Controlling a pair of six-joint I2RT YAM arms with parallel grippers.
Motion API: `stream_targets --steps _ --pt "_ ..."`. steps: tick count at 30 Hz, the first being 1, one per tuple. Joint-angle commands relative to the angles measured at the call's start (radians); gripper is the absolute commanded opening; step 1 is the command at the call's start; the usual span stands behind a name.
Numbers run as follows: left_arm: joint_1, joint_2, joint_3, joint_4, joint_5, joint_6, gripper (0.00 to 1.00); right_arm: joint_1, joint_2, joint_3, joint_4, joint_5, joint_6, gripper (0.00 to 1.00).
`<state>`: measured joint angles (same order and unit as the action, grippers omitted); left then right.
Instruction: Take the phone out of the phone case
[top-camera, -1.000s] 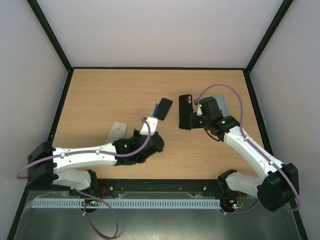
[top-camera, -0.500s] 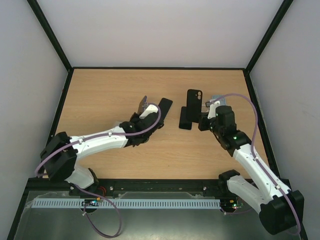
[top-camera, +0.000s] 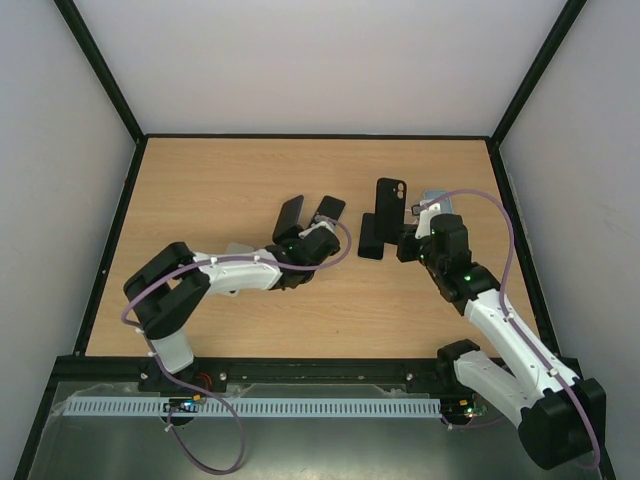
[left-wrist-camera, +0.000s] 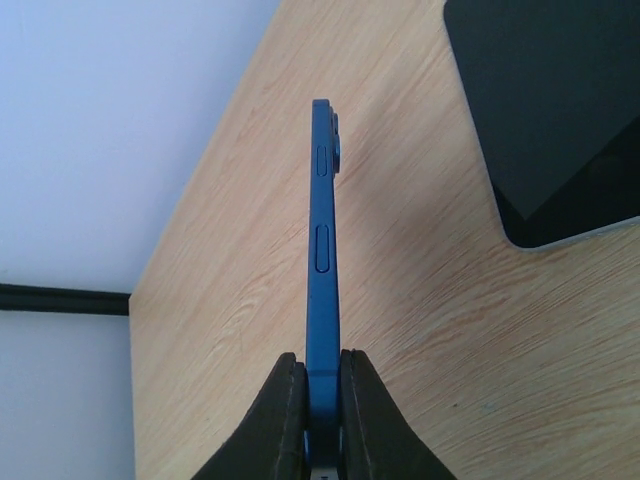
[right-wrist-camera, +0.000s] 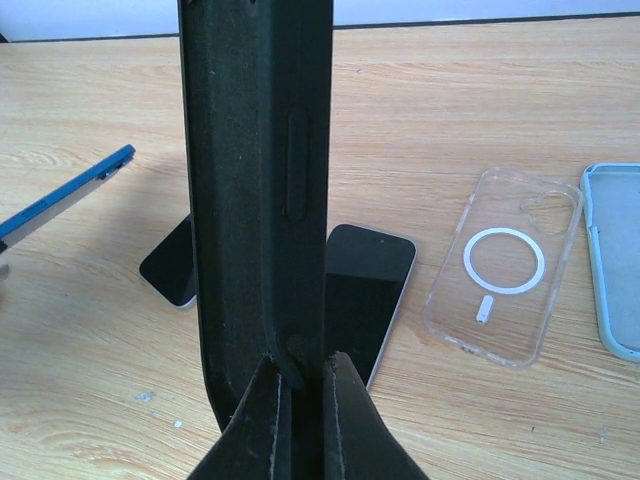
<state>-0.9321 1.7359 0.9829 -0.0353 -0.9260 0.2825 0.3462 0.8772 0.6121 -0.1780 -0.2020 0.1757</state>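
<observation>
My left gripper (top-camera: 297, 233) is shut on a blue phone (top-camera: 289, 215) and holds it on edge above the table. In the left wrist view the phone (left-wrist-camera: 322, 250) stands between my fingertips (left-wrist-camera: 322, 375), its side buttons showing. My right gripper (top-camera: 406, 238) is shut on a black phone case (top-camera: 388, 200) and holds it upright. In the right wrist view the case (right-wrist-camera: 255, 200) fills the middle above my gripper (right-wrist-camera: 297, 375). The blue phone (right-wrist-camera: 60, 200) shows far left there, apart from the case.
A dark phone (top-camera: 330, 211) lies on the table next to my left gripper (left-wrist-camera: 560, 110). Another dark phone (top-camera: 371, 240) lies under the black case (right-wrist-camera: 365, 290). A clear case (right-wrist-camera: 505, 270) and a light blue case (right-wrist-camera: 615, 250) lie on the right.
My left arm has swung its elbow in and lowered the blue phone toward the table. My right gripper has shifted the black case a little, then held still.
</observation>
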Motion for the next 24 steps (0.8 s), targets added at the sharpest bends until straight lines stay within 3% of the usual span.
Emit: stream_targets --steps 1,9,12,18,24 --pt "0.024 0.061 0.027 0.088 0.037 0.069 0.03 -0.005 -0.001 -0.008 0.044 0.027 -0.014 0.02" --pt "0.052 0.209 0.087 0.048 0.067 0.030 0.05 -0.005 0.000 -0.010 0.043 0.023 -0.015 0.02" --pt "0.051 0.240 0.095 0.038 0.073 0.002 0.22 -0.006 0.001 -0.009 0.045 0.024 -0.017 0.02" --pt "0.054 0.251 0.094 0.009 0.093 -0.068 0.34 -0.005 0.037 0.010 0.037 0.067 -0.037 0.02" --pt "0.050 0.162 0.064 -0.054 0.135 -0.260 0.61 -0.012 0.127 0.144 -0.091 0.159 -0.181 0.02"
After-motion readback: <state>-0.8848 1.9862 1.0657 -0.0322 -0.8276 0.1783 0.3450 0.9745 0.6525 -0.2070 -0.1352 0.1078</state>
